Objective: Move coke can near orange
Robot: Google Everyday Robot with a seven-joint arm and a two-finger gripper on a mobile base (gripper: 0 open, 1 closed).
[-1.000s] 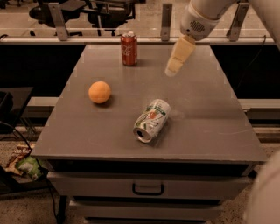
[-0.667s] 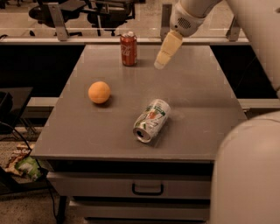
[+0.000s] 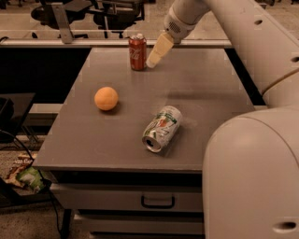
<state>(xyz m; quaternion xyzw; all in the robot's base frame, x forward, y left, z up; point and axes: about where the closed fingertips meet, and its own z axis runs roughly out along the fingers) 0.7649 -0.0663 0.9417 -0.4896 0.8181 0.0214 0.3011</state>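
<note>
The red coke can [image 3: 137, 52] stands upright near the far edge of the grey table [image 3: 210, 93]. The orange [image 3: 106, 98] lies on the left part of the table, well in front of the can. My gripper [image 3: 155, 55] points down-left from the arm at the top and sits just to the right of the coke can, close to it, its tip about level with the can's top.
A white-and-green soda can [image 3: 161, 128] lies on its side in the middle front of the table. My arm's large white body [image 3: 252, 177] fills the right foreground. A drawer [image 3: 158, 200] is under the table. Office chairs [image 3: 100, 11] stand behind.
My gripper has moved left across the far part of the table, ending right beside the coke can. The cans and the orange have not moved.
</note>
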